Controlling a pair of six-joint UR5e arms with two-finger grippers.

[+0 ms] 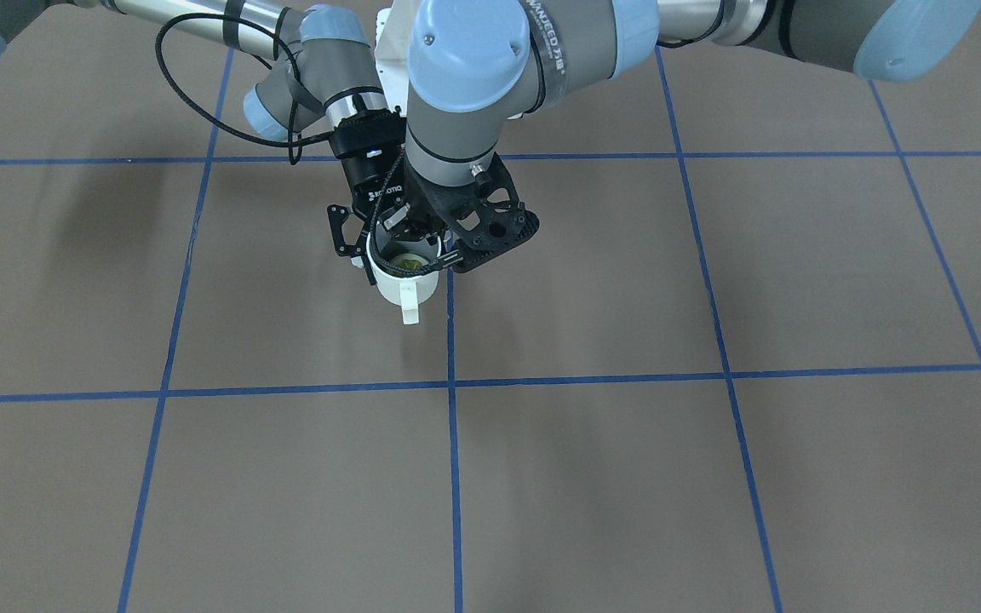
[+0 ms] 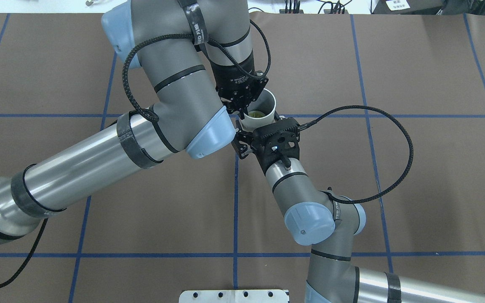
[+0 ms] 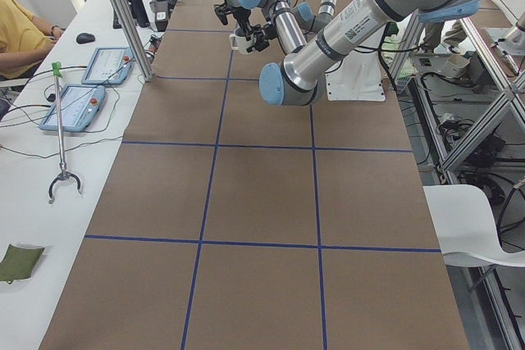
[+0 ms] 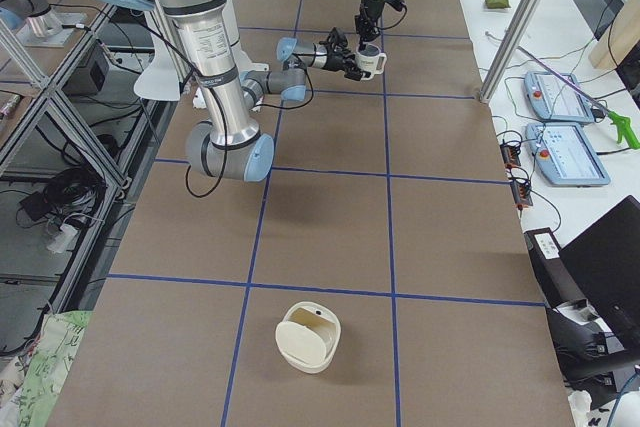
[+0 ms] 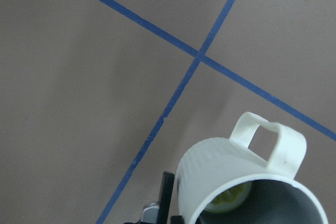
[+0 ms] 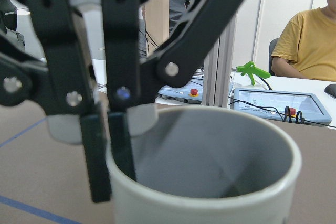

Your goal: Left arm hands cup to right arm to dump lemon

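The off-white cup (image 1: pixel 405 288) hangs upright above the table, handle toward the front camera. The yellow-green lemon (image 1: pixel 410 265) lies inside it (image 2: pixel 256 113). My left gripper (image 2: pixel 242 111), on the arm that enters the overhead view from the left, is shut on the cup's rim. The right wrist view shows its fingers (image 6: pixel 123 145), one inside the wall and one outside. My right gripper (image 2: pixel 263 130) reaches in level from the other side, jaws spread wide around the cup's body. One finger (image 1: pixel 369 271) lies beside the cup wall. I cannot tell whether it presses.
The brown table (image 2: pixel 415 189) carries a blue tape grid. An off-white lidded container (image 4: pixel 308 337) stands near the table's right end. A seated person in yellow (image 3: pixel 20 30) and control tablets (image 3: pixel 82 88) are on the far side table.
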